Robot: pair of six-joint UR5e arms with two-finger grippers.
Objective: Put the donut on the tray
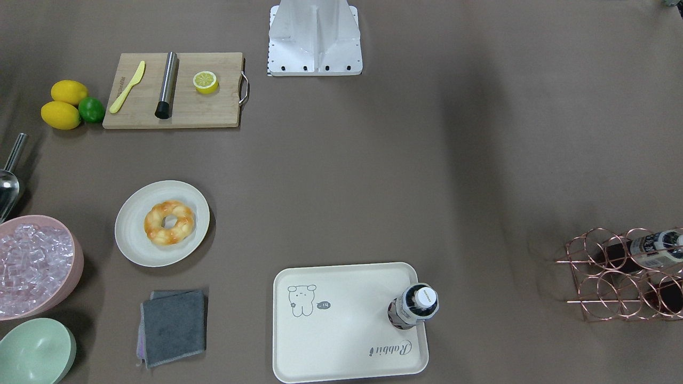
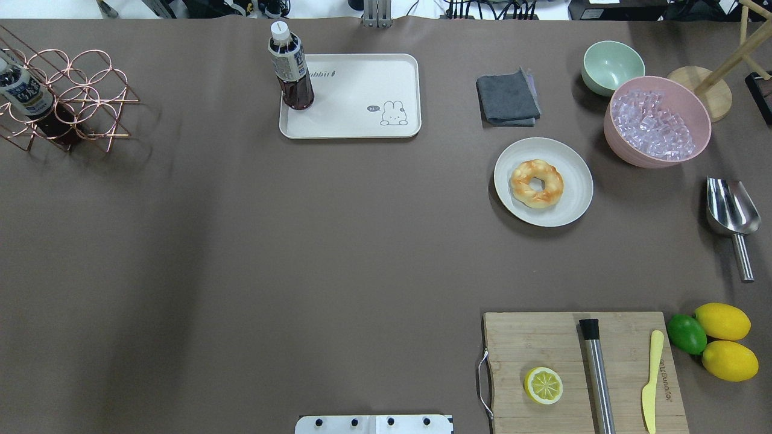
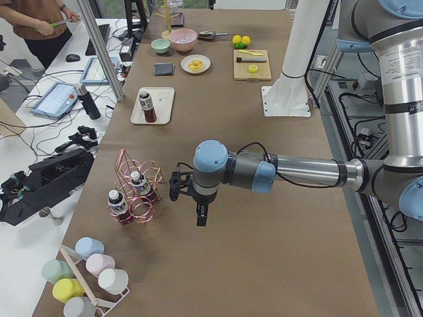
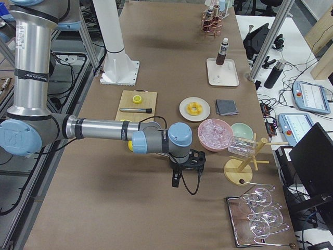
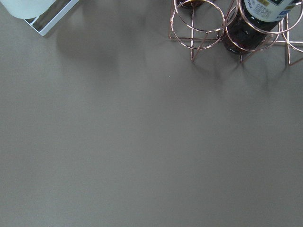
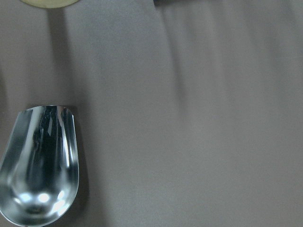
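Donut [image 2: 537, 184], glossy braided ring, on smooth round off-white plate [image 2: 577, 181]

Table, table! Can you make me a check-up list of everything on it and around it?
Surface: brown table cover; no spills seen.
Job's things: donut lies on a round plate; tray sits apart from it, with one upright bottle at the middle of a short side.
Clutter: cutting board with lemon half, knife and metal rod; bowl of ice; scoop; cloth; wire rack.
Grippers: left gripper hovers near the wire rack, right gripper near the scoop; open or shut cannot be told.
Cables: black cable loops at the right gripper.
Surroundings: a person at a side desk.
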